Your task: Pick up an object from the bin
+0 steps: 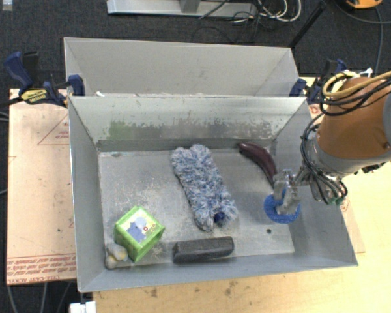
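Disc (274, 213) under tool (287, 199); right of mitt (201, 184)

Claw (287, 199): right of centre, directly over a small round blue disc (278, 215).
Just above: dark maroon curved piece (259, 158).
Centre: fuzzy blue-grey cloth (202, 186).
Lower left: green cube (139, 232).

One each: fuzzy blue cloth (199, 184), maroon curved piece (260, 158), blue disc (272, 210), green cube (139, 232), dark bar (203, 250), tan lump (115, 256).

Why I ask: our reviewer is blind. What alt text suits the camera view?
The end effector hangs over a small blue disc at the right of the grey bin. A maroon curved piece lies behind it; a fluffy blue cloth, green cube and black bar lie leftward.
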Motion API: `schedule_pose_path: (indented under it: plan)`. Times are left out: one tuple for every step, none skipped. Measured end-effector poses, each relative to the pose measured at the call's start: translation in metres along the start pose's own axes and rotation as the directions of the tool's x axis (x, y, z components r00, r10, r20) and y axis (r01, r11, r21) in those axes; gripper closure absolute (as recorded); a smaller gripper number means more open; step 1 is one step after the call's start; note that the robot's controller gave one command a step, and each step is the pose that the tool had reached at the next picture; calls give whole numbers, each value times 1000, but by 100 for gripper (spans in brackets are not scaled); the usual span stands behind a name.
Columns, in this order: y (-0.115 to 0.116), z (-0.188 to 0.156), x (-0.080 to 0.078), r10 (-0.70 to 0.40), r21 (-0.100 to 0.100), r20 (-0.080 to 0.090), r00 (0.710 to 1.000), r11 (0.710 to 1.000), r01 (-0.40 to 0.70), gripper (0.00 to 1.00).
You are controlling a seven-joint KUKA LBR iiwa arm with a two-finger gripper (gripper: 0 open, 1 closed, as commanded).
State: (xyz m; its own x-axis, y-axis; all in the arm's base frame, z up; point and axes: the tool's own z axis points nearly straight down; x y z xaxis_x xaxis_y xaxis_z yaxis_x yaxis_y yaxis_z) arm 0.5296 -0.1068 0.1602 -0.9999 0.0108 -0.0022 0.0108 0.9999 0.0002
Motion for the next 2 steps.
schedule_pose_path:
  plan:
    - [0,0,0,-1,0,0,1000,1000,1,100]
    - [-9,-21,4,-5,-1,-1,1000,1000,5,100]
